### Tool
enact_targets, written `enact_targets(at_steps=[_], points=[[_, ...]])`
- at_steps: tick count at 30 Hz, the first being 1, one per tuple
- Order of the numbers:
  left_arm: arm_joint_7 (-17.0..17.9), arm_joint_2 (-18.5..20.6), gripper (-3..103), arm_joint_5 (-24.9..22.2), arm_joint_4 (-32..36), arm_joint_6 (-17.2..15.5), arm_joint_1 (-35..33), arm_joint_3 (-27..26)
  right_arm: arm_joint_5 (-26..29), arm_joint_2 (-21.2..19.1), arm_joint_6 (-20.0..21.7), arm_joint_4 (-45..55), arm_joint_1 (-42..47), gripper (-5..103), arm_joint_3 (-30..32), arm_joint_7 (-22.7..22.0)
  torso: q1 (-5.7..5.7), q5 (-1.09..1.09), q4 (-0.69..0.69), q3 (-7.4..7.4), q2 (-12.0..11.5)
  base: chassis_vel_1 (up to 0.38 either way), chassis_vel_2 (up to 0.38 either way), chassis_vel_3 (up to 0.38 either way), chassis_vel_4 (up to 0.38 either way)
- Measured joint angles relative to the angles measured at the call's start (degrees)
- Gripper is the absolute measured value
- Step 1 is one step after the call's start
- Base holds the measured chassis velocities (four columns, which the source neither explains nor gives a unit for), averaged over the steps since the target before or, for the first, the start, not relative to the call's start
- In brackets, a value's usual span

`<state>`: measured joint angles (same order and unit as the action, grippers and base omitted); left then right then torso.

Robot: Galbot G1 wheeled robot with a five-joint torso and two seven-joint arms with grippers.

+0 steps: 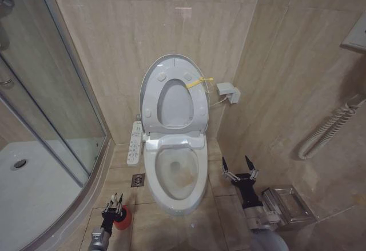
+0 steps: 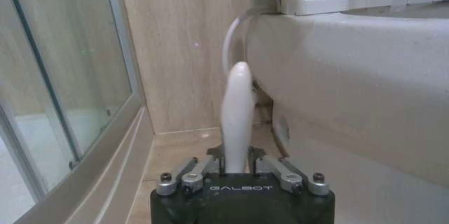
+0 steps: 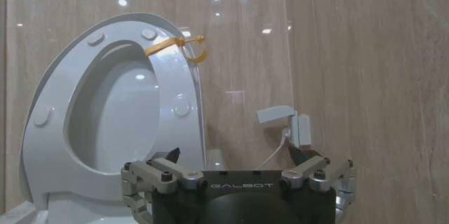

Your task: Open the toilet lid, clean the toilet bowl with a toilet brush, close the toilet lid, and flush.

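Lid and seat stand raised together against the beige tiled wall: the glossy white oval plastic toilet lid (image 1: 150, 75) leans back with a yellow loop (image 1: 199, 82) at its edge. Below it the white ceramic toilet bowl (image 1: 178, 175) lies uncovered, brownish staining inside. Down on the floor to the bowl's left, the left gripper (image 2: 237, 163) is closing around the thin white stick handle of the toilet brush (image 2: 237, 111), which sits in its round red-orange cup holder (image 1: 123, 217). The right gripper (image 1: 239, 168) hangs to the bowl's right, fingers spread apart and grasping nothing.
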<state>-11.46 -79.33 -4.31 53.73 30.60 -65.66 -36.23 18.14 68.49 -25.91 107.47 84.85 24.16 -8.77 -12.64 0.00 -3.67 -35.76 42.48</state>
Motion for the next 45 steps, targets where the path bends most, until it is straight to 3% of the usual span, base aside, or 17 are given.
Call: enact_targets(at_steps=[2,3,12,21,24,33,37,43,45], points=[[0.05,-0.15,36,0.0,0.73,-0.06,-0.61,-0.04,0.15,-0.19,0.0,-0.06,-0.04,100,0.1,0.01,0.0,0.01,0.0,0.0,0.0,0.0,0.0,0.0,0.0],[0.12,-0.22,18,-0.03,1.34,-0.14,-0.99,-0.03,0.18,-0.27,0.0,-0.08,-0.04,100,0.11,0.01,0.0,-0.03,0.0,0.0,0.0,0.0,0.0,0.0,0.0],[1.77,0.2,18,-1.52,9.98,-0.17,-5.88,-0.48,0.27,-0.13,-0.01,-0.09,-0.08,100,0.01,0.13,0.0,0.0,0.0,0.0,0.0,0.0,0.0,0.0,0.0],[6.2,1.69,18,-2.12,24.15,-1.54,-13.04,-0.32,-0.34,1.4,-0.32,0.82,0.95,100,0.4,0.37,0.0,-0.01,0.0,0.0,0.0,0.0,0.0,0.0,0.0],[8.19,1.81,18,-4.28,33.48,-3.71,-16.56,0.05,-1.14,1.83,-0.68,1.0,1.37,100,0.15,0.65,0.0,0.0,-0.01,0.01,0.01,0.0,0.0,0.0,0.0],[11.76,1.77,18,-6.2,49.53,-7.3,-22.88,0.39,-3.06,2.54,-2.54,0.31,2.99,100,-0.98,1.16,0.0,0.0,-0.01,0.01,0.01,0.0,0.0,0.0,0.0],[16.3,1.58,18,-6.22,60.31,-11.99,-27.31,0.37,-3.5,2.88,-2.69,-0.38,2.79,100,-1.32,1.36,0.0,0.01,0.01,0.01,0.01,0.0,0.0,0.0,0.0],[21.27,1.87,18,-7.09,67.29,-16.85,-29.95,0.58,-3.65,2.93,-2.55,-1.1,2.27,100,-1.39,1.45,0.0,0.0,0.01,0.01,0.01,0.0,0.0,0.0,0.0],[23.45,2.14,18,-9.05,72.1,-20.39,-30.95,1.21,-3.68,2.96,-2.46,-1.4,2.18,100,-1.38,1.49,0.0,-0.01,0.0,0.0,0.01,0.0,0.0,0.0,0.0]])
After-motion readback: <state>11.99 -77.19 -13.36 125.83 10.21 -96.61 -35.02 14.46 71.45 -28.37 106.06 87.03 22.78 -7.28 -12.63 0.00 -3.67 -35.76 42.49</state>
